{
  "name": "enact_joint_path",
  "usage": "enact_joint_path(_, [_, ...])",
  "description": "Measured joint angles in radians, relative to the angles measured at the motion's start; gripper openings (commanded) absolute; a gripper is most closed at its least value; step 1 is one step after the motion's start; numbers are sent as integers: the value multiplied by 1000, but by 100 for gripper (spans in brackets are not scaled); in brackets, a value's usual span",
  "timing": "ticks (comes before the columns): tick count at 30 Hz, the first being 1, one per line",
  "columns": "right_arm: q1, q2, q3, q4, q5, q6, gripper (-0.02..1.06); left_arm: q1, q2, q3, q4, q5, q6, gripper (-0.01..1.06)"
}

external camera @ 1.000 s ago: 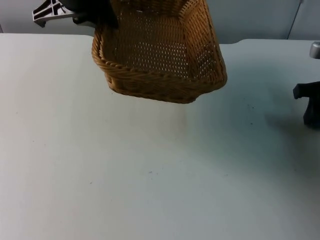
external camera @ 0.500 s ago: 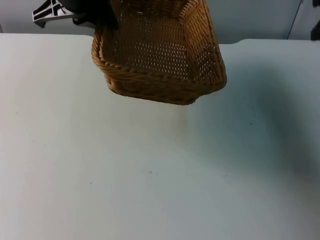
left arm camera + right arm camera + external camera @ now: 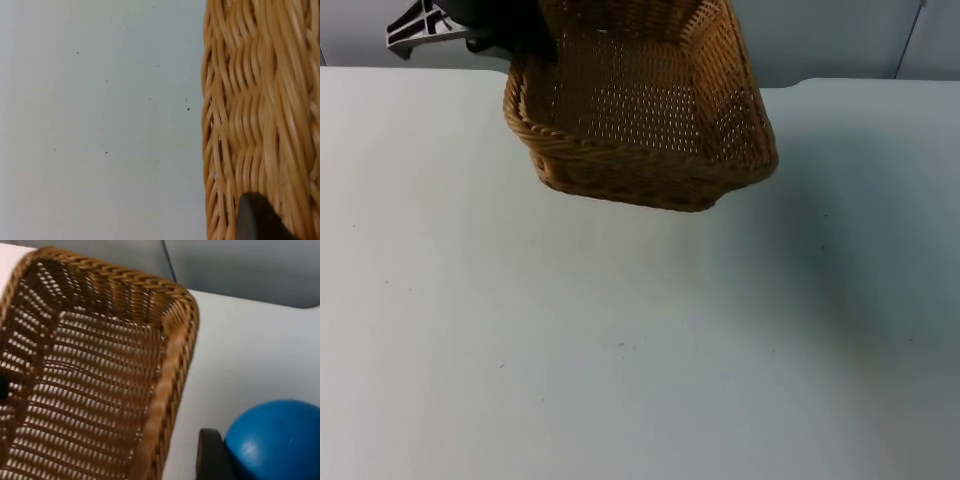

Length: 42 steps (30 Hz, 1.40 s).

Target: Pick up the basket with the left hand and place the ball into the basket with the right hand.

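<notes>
Top view: one basket [image 3: 638,105] gripped aloft by left end effector [image 3: 510,40] | right end effector [image 3: 220,460] clamps one ball [image 3: 275,440]

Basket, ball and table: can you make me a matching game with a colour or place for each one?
Things:
1. wicker basket
2. ball
3. table
4. left gripper

Matches:
A. blue, next to a black fingertip of the right gripper
B. white with tiny dark specks
C. at the basket's rim, by the grey wall
D. golden-brown, lifted and tilted above the table

Pairs: 1-D, 2-A, 3-B, 4-C
</notes>
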Motion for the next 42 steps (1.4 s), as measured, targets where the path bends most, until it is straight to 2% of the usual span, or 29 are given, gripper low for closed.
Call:
enact_joint_path(4, [80, 4, -46, -41, -4, 21, 0, 4, 0, 0, -189, -11, 146, 0])
enact_joint_path(5, [80, 4, -46, -41, -4, 21, 0, 4, 0, 0, -189, -11, 146, 0])
enact_joint_path(8, [125, 16, -73, -67, -4, 45, 0, 4, 0, 0, -342, -20, 239, 0])
enact_joint_path(10, [148, 26, -92, -74, -7, 53, 0, 4, 0, 0, -394, -21, 277, 0])
enact_joint_path(24, [214, 120, -143, -103, -44, 59, 0, 4, 0, 0, -461, -26, 311, 0])
enact_joint_path(27, [216, 140, -143, -105, -44, 64, 3, 4, 0, 0, -461, -26, 311, 0])
enact_joint_path(29, [216, 154, -143, -112, -45, 68, 13, 4, 0, 0, -463, -26, 318, 0])
enact_joint_path(32, [218, 160, -143, -112, -54, 70, 35, 4, 0, 0, -465, -26, 328, 0])
enact_joint_path(33, [218, 163, -143, -112, -58, 70, 35, 4, 0, 0, -465, -26, 330, 0])
enact_joint_path(37, [218, 171, -143, -110, -81, 72, 57, 5, 0, 0, -472, -26, 329, 0])
enact_joint_path(38, [219, 175, -143, -110, -88, 72, 57, 5, 0, 0, -477, -26, 333, 0])
enact_joint_path(40, [219, 183, -143, -110, -105, 75, 68, 5, 0, 0, -484, -26, 335, 0])
enact_joint_path(42, [219, 183, -143, -110, -113, 80, 74, 5, 0, 0, -484, -26, 335, 0])
